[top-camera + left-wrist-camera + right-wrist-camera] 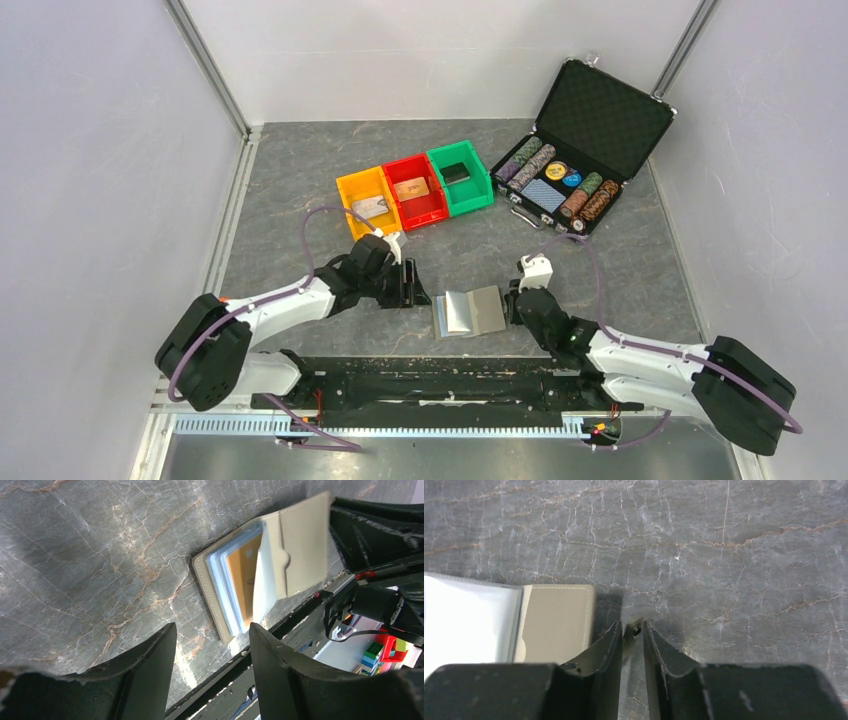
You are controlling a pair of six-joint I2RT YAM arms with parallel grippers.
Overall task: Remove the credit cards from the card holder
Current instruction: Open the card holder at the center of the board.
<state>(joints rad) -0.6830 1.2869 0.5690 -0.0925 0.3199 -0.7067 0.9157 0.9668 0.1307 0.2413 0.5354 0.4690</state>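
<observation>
The card holder (470,312) lies open on the table between my grippers, grey-beige outside with pale blue sleeves. In the left wrist view the card holder (300,540) has one leaf raised, and an orange card (245,575) shows in a sleeve. My left gripper (415,285) is open and empty just left of it, with both fingers apart over bare table (212,626). My right gripper (515,300) is at its right edge. In the right wrist view my right gripper (632,625) is slightly open over bare table beside the card holder (556,620).
Yellow bin (352,190) and red bin (437,207) each hold a card; green bin (478,178) holds a dark item. An open black chip case (600,115) stands at the back right. The black base rail (430,375) runs along the near edge.
</observation>
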